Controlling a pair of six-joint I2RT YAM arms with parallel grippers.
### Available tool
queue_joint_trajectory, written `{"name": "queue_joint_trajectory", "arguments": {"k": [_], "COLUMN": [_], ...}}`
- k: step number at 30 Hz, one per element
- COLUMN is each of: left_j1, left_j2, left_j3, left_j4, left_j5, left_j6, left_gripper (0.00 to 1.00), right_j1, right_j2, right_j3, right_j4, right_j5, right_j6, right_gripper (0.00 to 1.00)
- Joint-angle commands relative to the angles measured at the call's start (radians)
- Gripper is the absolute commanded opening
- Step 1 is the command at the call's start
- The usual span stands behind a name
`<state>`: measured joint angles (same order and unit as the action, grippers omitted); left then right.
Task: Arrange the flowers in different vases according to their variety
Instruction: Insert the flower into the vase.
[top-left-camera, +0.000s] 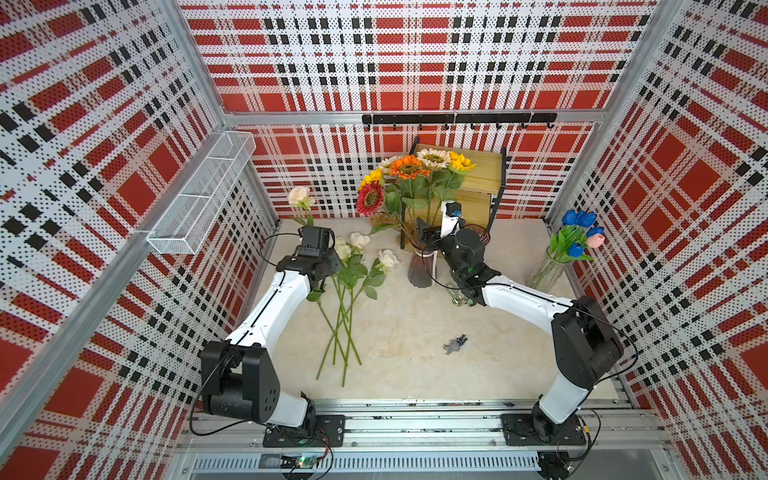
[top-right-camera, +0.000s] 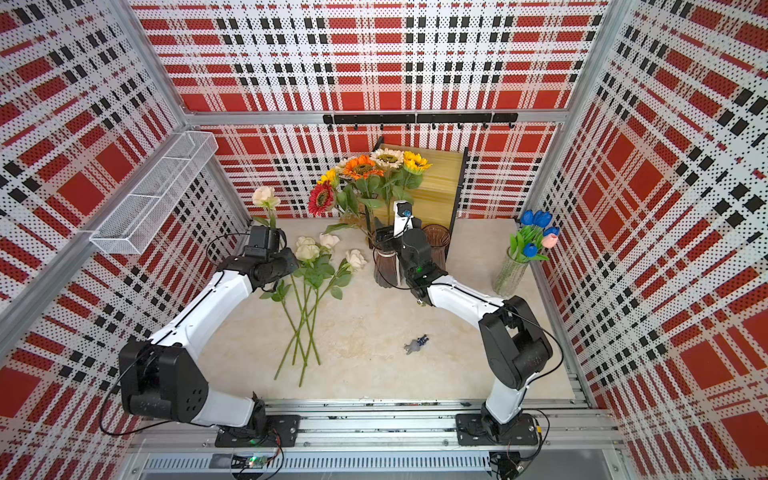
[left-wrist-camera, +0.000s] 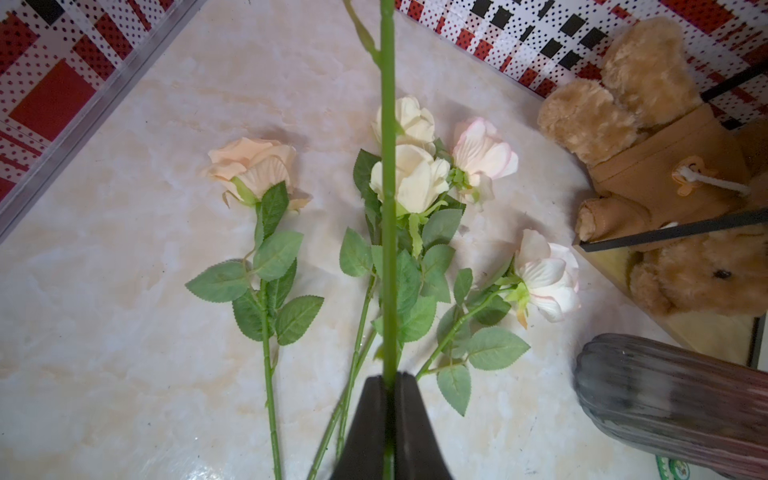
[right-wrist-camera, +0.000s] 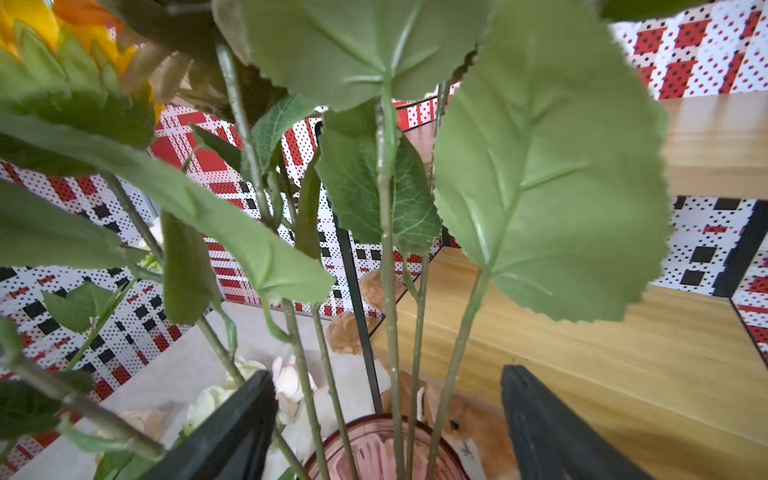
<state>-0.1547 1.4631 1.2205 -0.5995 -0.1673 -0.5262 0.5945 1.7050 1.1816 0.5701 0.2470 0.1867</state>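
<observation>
Your left pincer (left-wrist-camera: 390, 380) was clamped shut on the green stem of a cream rose (top-left-camera: 300, 196), which stood upright above it in both top views. More roses (top-left-camera: 360, 240) lay loose on the tabletop (top-left-camera: 407, 332), near it at about four o'clock. Your right pincer (right-wrist-camera: 386, 374) stood wide open, its jaws on either side of the stems of the sunflowers (top-left-camera: 409, 167), gripping none, just over the ribbed vase (right-wrist-camera: 374, 451) that held them. The tulips (top-left-camera: 581, 226) sat in the clear cylinder (top-left-camera: 546, 274), well apart at three o'clock.
</observation>
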Motion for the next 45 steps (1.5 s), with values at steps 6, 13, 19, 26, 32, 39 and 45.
{"name": "queue_joint_trajectory", "arguments": {"k": [6, 13, 19, 26, 32, 39, 45], "left_j1": [-0.075, -0.173, -0.281, -0.469, -0.716, -0.882, -0.959], "left_j2": [-0.04, -0.152, -0.341, -0.589, -0.637, -0.542, -0.51], "left_j3": [0.05, -0.005, -0.161, -0.267, -0.256, -0.238, -0.238], "left_j4": [0.001, 0.006, 0.091, 0.191, 0.26, 0.271, 0.315], "left_j5": [-0.059, -0.136, -0.219, -0.39, -0.568, -0.625, -0.68], "left_j6": [0.014, 0.004, -0.013, 0.004, 0.115, 0.125, 0.122], "left_gripper": [0.0, 0.0, 0.0, 0.0, 0.0, 0.0, 0.0], "right_j1": [0.031, 0.048, 0.077, 0.091, 0.103, 0.131, 0.143], "right_j2": [-0.183, -0.358, -0.481, -0.424, -0.281, -0.184, -0.16], "right_j3": [-0.022, -0.048, -0.028, 0.113, 0.295, 0.429, 0.435], "right_j4": [-0.154, -0.374, -0.562, -0.702, -0.748, -0.759, -0.765], "right_j5": [0.061, 0.009, -0.096, -0.371, -0.613, -0.721, -0.739], "right_j6": [0.071, 0.18, 0.199, 0.209, 0.217, 0.231, 0.249], "right_gripper": [1.0, 1.0, 1.0, 1.0, 0.99, 0.93, 0.89]}}
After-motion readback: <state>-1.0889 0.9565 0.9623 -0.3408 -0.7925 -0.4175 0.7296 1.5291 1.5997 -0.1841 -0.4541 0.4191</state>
